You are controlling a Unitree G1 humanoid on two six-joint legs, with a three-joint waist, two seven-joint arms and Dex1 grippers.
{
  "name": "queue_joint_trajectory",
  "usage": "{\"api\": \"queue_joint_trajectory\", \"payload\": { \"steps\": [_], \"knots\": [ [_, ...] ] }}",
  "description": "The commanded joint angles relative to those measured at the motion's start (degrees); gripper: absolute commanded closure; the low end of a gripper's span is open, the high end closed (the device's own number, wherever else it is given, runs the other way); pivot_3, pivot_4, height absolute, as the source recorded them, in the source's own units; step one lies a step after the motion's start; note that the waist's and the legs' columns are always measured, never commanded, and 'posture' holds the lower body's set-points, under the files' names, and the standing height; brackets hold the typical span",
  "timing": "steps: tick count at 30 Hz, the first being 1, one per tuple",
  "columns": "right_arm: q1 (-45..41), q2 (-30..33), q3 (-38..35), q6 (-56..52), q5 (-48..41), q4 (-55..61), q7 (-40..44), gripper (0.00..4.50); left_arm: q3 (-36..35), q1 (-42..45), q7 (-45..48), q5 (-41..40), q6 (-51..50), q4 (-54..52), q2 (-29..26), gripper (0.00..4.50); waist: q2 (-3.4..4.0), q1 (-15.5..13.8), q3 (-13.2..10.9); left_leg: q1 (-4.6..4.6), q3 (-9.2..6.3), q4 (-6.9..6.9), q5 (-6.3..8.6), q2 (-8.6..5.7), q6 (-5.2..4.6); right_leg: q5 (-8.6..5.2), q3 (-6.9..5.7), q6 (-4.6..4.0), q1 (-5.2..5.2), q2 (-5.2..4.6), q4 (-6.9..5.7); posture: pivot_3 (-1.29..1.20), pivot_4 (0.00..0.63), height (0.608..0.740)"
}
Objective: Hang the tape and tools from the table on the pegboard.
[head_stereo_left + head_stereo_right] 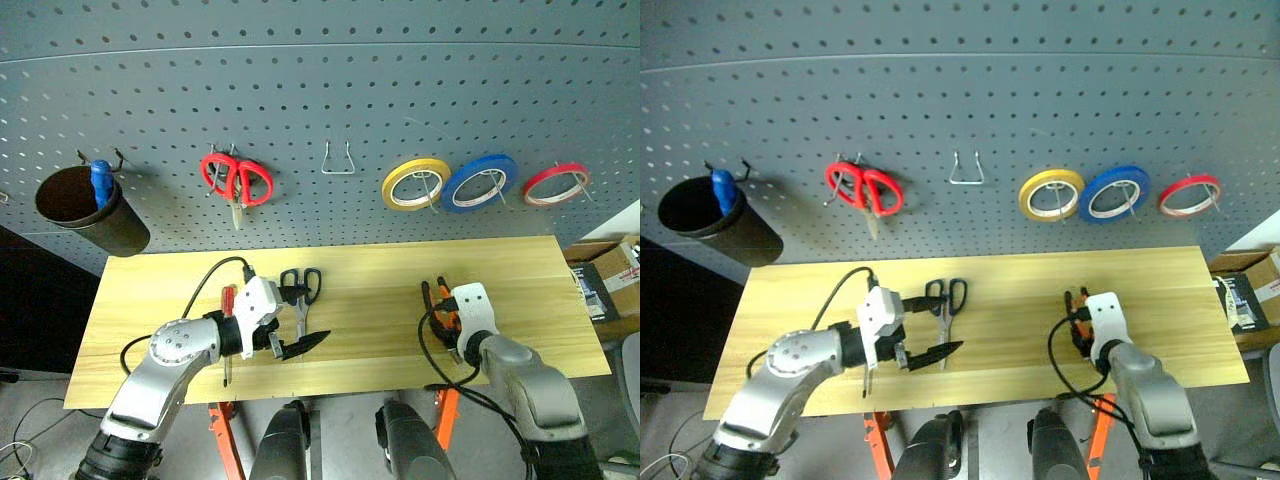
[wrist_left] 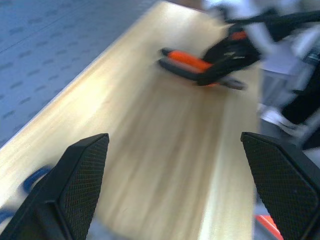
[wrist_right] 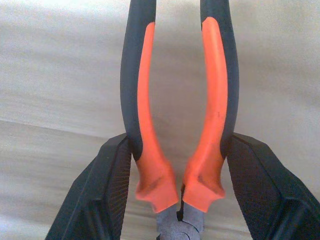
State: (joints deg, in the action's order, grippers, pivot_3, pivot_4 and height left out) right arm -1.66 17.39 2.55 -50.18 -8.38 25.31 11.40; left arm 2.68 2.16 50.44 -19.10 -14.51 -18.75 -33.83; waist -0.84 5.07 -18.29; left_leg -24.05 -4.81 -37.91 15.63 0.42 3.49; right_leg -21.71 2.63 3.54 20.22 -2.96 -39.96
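Tabletop (image 1: pixel 380 300), right hand (image 3: pixel 178 165) around pliers (image 3: pixel 177 120)

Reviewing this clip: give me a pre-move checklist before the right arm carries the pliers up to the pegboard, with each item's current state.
1. Right tool closed on the orange-and-black-handled pliers: ok, fingers press both handles.
2. Pliers lifted off the pale wooden table: cannot tell.
3. Free metal hook on the grey-blue perforated pegboard: ok, nothing hangs on it.
4. Left tool open and apart from the pliers: ok.
5. Thin red tape ring hung: ok, beside the blue roll.
6. Dark-handled steel scissors hung: not ok, on the table.
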Motion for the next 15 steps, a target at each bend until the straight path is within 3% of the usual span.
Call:
{"api": "queue_joint_trajectory", "payload": {
  "steps": [1,8,15],
  "knots": [
    [3.4,-2.3,1.8,3.7,-2.4,13.6,0.6,1.89,-3.6,-3.7,-2.5,-2.1,2.7,-4.8,1.8,0.00,0.00,-0.1,0.0,0.00,-0.02,0.00,0.00,0.00,0.00,0.00,-0.01,0.00,-0.01,-0.01,-0.01,-0.05,0.330,0.740],
    [1.6,-7.2,9.7,9.4,-1.1,23.5,-1.5,1.89,-9.0,-9.3,-5.9,-1.3,9.8,-4.2,4.6,0.00,0.00,-0.3,0.0,0.11,-0.34,-0.02,-0.03,-0.01,-0.01,0.05,-0.05,-0.07,-0.06,0.00,-0.07,-0.04,0.330,0.740],
    [-15.3,-13.1,12.8,19.5,4.2,12.5,-4.5,1.89,-13.7,-7.5,-12.5,-1.4,12.1,-3.9,7.3,0.00,-0.04,-0.4,0.0,0.11,-0.50,0.01,-0.13,0.02,0.14,0.08,-0.18,-0.12,-0.04,0.08,-0.15,0.00,0.311,0.740]
  ]
}}
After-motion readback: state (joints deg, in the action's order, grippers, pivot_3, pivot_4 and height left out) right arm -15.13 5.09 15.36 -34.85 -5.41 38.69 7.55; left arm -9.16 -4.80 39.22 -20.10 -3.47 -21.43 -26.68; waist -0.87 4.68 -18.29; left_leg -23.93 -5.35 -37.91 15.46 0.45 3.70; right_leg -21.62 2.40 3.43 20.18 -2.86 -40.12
